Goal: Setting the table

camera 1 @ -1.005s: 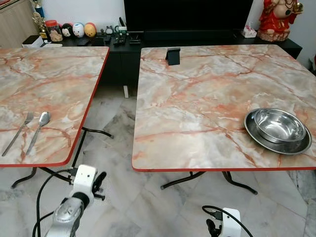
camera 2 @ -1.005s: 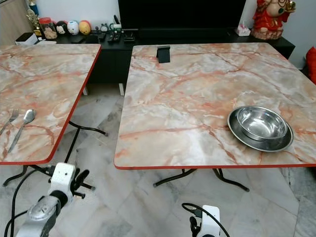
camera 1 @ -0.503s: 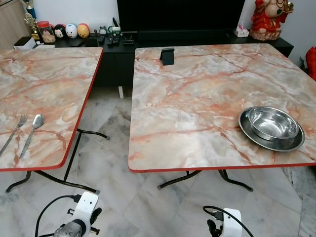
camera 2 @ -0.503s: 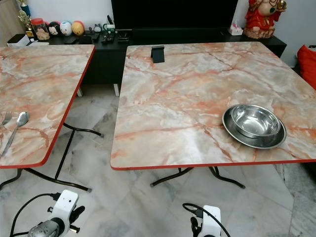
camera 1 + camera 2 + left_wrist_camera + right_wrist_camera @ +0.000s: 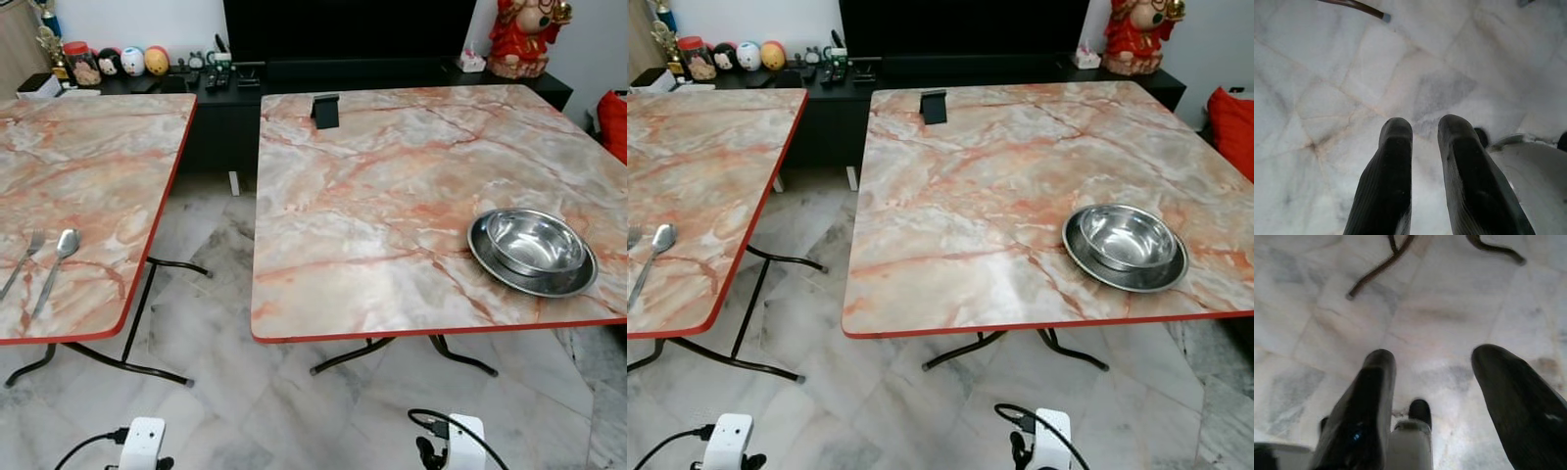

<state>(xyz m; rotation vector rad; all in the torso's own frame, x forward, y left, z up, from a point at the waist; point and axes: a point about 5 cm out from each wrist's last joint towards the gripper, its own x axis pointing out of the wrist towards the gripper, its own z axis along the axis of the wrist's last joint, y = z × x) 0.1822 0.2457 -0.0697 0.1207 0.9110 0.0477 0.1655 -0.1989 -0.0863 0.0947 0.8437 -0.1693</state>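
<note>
black stand point(image 5: 326, 111): upright, far edge of right desk, 12 o'clock
TV cabinet point(image 5: 245, 103): black, low, behind both desks
TV screen point(image 5: 348, 29): dark, above cabinet
red figurine point(image 5: 521, 37): on cabinet, 1 o'clock
round toys point(image 5: 132, 62): row on cabinet, 11 o'clock
jar point(image 5: 76, 61): red lid, just beside toys
red cushion point(image 5: 613, 121): 3 o'clock edge
floor point(image 5: 284, 401): pale marble tiles

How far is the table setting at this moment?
Done: a steel bowl sits in a plate on the right table. In hand: nothing; left gripper and right gripper hang empty over the floor. Left: the fork and spoon lie on the left table.
</note>
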